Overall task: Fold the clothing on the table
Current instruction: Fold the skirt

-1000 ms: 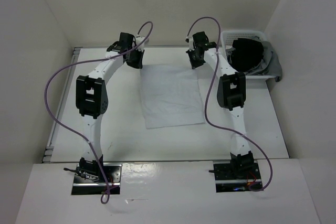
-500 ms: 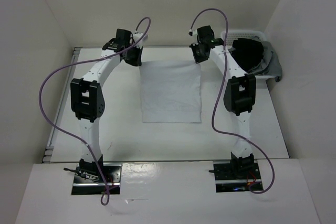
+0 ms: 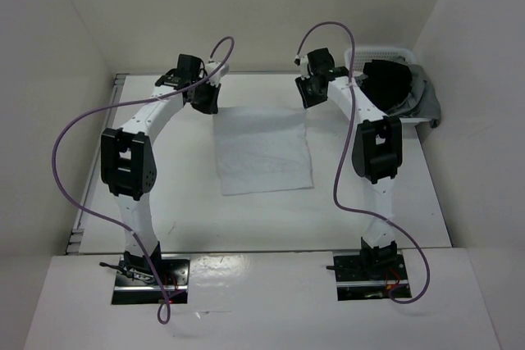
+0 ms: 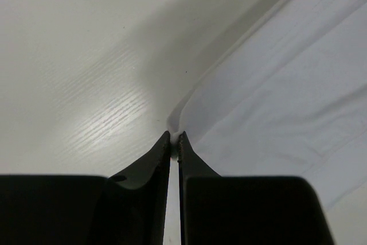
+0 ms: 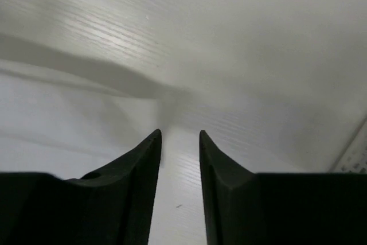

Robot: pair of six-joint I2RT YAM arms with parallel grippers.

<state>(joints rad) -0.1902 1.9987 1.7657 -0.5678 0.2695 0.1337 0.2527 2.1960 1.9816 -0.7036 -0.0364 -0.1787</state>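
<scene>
Plain white, unprinted clothing [image 3: 264,149] on matte white surface [image 3: 189,202]; purple cables [image 3: 54,156]; white perforated basket [image 3: 373,48]; dark grey garment [image 3: 390,81].

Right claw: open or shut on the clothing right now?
Open. The right claw shows a clear gap between its fingertips in its wrist view, with nothing pinched there; the clothing lies spread below.

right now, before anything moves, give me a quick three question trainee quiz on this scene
1. True or false: the left end effector is pinching a corner of the clothing.
2. The right end effector is: A) shut on the clothing, B) open, holding nothing, C) shut and empty.
3. In which corner of the table does the basket stand?

Key: 1 true; 2 B; 3 far right corner.
</scene>
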